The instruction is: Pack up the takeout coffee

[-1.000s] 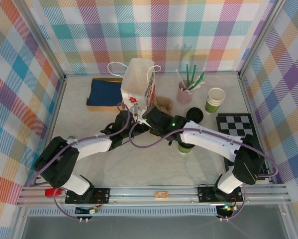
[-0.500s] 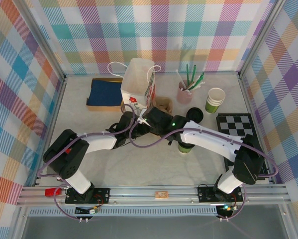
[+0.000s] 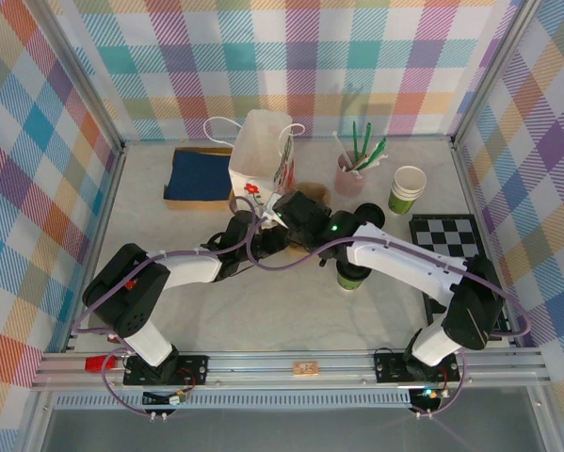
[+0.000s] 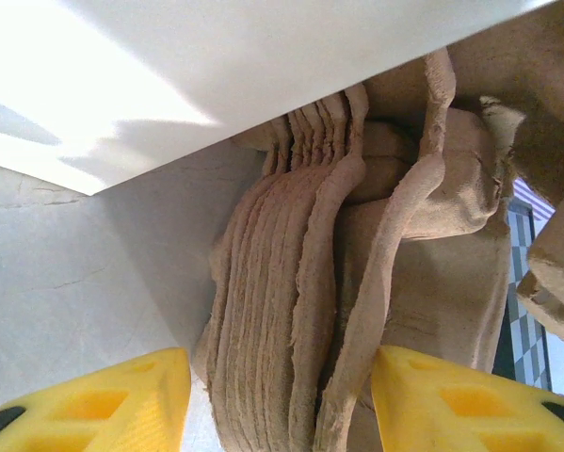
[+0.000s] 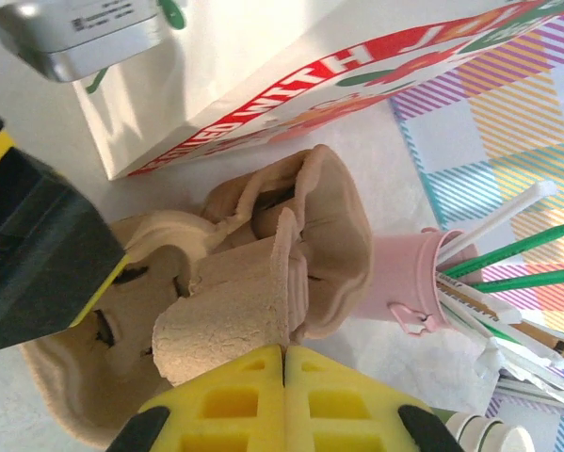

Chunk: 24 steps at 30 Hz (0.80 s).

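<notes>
Takeout coffee [image 3: 350,280] stands on the counter [image 3: 263,315] right of centre in the overhead view, a small green cup partly tucked under the right arm, well apart from both grippers; its top is mostly hidden by the arm. Both arms reach toward the upper middle of the frame, meeting at a stack of brown pulp cup carriers [image 3: 312,196] beside the white paper bag [image 3: 261,146]. In the left wrist view the left gripper [image 4: 280,377] has its yellow fingers [image 4: 121,386] spread partway, the thin edges of the nested carriers standing between them at the bottom of the frame; whether the pads touch the stack cannot be told. In the right wrist view the right gripper [image 5: 283,369] is closed, its two yellow fingers pressed flat together with nothing between, just below a cup pocket of a carrier. A pink pot of green and white sticks [image 3: 349,176] sits right of the carriers; a lidless green cup [image 3: 408,188] lies further right; a black-and-white checkered board [image 3: 448,237] lies at the right edge.
</notes>
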Tool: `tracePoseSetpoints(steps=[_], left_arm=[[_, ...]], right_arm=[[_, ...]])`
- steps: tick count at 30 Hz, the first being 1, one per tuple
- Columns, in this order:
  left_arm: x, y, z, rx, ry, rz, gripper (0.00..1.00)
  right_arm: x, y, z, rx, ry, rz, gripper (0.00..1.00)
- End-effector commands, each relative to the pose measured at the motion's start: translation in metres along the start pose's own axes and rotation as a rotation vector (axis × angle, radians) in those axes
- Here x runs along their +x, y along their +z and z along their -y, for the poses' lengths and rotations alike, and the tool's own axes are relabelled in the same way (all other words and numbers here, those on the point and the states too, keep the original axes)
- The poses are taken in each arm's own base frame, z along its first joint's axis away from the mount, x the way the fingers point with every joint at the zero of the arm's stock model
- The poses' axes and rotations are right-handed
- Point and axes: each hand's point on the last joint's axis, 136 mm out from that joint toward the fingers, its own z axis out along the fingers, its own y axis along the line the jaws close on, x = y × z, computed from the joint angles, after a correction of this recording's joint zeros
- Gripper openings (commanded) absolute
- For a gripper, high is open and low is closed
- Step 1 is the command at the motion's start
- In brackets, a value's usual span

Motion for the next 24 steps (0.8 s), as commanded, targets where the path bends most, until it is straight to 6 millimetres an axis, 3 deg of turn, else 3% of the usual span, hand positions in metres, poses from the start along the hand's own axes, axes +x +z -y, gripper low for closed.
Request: tracePoseSetpoints(steps=[1, 14, 24], left_arm=[[0.002, 0.006, -0.006, -0.028, 0.013, 0.001, 0.53], [0.003, 0.005, -0.007, -0.042, 0.014, -0.001, 0.53], [0.004, 0.007, -0.007, -0.050, 0.015, -0.004, 0.52]], right_arm=[[-0.025, -0.023, 0.041, 0.091, 0.067, 0.101, 0.00], [-0.025, -0.023, 0.077, 0.151, 0.103, 0.117, 0.00], [-0.038, -0.033, 0.086, 0.092, 0.183, 0.204, 0.00]])
